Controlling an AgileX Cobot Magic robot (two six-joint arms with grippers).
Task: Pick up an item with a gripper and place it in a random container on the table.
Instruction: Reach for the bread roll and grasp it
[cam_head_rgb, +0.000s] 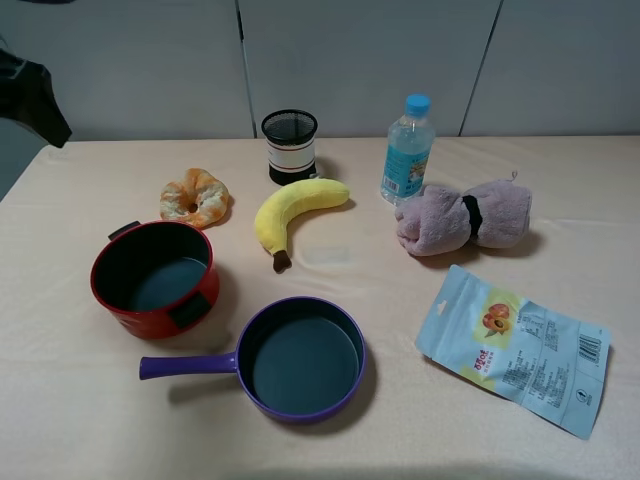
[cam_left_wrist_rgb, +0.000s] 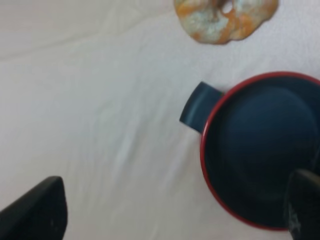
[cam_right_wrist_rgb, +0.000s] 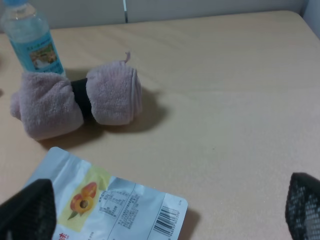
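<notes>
The orange-and-tan croissant toy (cam_head_rgb: 196, 197) lies on the beige table (cam_head_rgb: 80, 420) just behind the red pot (cam_head_rgb: 154, 277), apart from it. In the left wrist view the croissant (cam_left_wrist_rgb: 225, 17) and the pot (cam_left_wrist_rgb: 265, 155) with its black handle (cam_left_wrist_rgb: 197, 107) lie below my left gripper (cam_left_wrist_rgb: 170, 220). The left jaws are wide apart and empty, hovering over the cloth beside the pot. My right gripper (cam_right_wrist_rgb: 165, 215) is open and empty above the snack pouch (cam_right_wrist_rgb: 100, 205). Part of my left gripper shows in the exterior view.
A purple long-handled pan (cam_head_rgb: 300, 357) sits in front of the pot. A yellow banana (cam_head_rgb: 290, 212), black mesh cup (cam_head_rgb: 290, 145), water bottle (cam_head_rgb: 407, 150), rolled pink towel (cam_head_rgb: 465, 218) and snack pouch (cam_head_rgb: 515, 345) lie around. Part of my left gripper hangs at the far left.
</notes>
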